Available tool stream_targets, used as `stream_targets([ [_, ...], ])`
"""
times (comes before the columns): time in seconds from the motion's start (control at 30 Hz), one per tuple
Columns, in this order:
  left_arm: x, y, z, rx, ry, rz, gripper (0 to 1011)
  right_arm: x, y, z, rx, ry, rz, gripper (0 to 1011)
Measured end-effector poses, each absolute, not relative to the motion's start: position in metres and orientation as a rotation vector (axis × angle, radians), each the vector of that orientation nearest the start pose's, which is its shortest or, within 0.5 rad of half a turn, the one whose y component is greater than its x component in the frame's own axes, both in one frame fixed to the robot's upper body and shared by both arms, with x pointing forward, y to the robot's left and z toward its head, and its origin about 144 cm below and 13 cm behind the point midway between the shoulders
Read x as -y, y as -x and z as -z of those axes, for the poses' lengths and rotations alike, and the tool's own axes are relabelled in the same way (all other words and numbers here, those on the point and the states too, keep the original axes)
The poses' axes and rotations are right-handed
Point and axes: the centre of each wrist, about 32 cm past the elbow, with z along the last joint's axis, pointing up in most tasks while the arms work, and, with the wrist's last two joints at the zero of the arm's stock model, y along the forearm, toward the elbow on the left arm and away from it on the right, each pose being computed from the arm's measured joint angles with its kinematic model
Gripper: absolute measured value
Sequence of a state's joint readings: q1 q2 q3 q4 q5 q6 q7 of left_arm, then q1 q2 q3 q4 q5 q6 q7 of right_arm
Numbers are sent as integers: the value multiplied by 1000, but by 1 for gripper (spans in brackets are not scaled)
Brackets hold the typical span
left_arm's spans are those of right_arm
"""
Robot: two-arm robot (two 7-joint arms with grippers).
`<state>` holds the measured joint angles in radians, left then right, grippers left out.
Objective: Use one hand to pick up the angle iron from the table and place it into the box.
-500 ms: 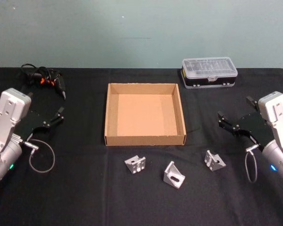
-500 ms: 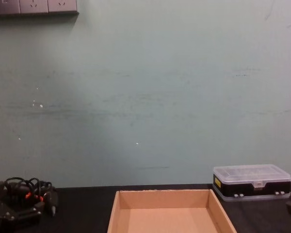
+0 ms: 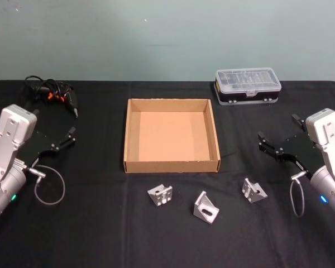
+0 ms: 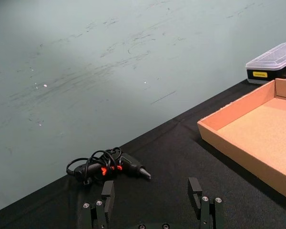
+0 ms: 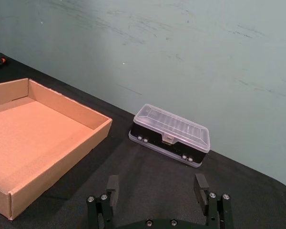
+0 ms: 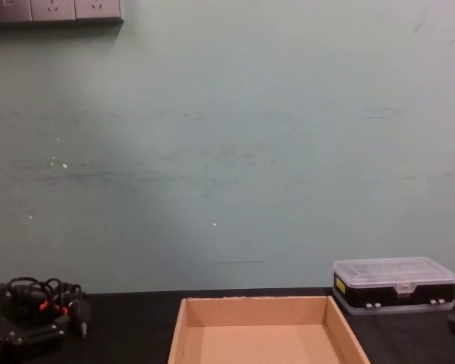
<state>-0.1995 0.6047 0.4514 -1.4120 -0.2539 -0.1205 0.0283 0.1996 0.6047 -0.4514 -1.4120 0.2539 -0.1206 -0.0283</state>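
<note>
Angle irons [image 3: 205, 207], three, laid on table [image 3: 100, 234] near box [image 3: 127, 134] front wall; none lifted.
Left gripper [image 3: 64, 139] and right gripper [image 3: 276, 135] held wide open, empty; a slanted face may be pinched and the piece dropped short.

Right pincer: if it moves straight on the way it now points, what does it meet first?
Probably the small clear-lidded case, which lies ahead between the open fingers of the right pincer; depth is unclear, so it could pass above it.
</note>
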Motion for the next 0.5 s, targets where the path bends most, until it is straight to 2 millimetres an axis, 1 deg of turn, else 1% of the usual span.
stream_targets([
  [0.5, -310, -489, -1140, 285, -304, -1248, 1011, 310, -489, -1140, 285, 304, 1248, 1003],
])
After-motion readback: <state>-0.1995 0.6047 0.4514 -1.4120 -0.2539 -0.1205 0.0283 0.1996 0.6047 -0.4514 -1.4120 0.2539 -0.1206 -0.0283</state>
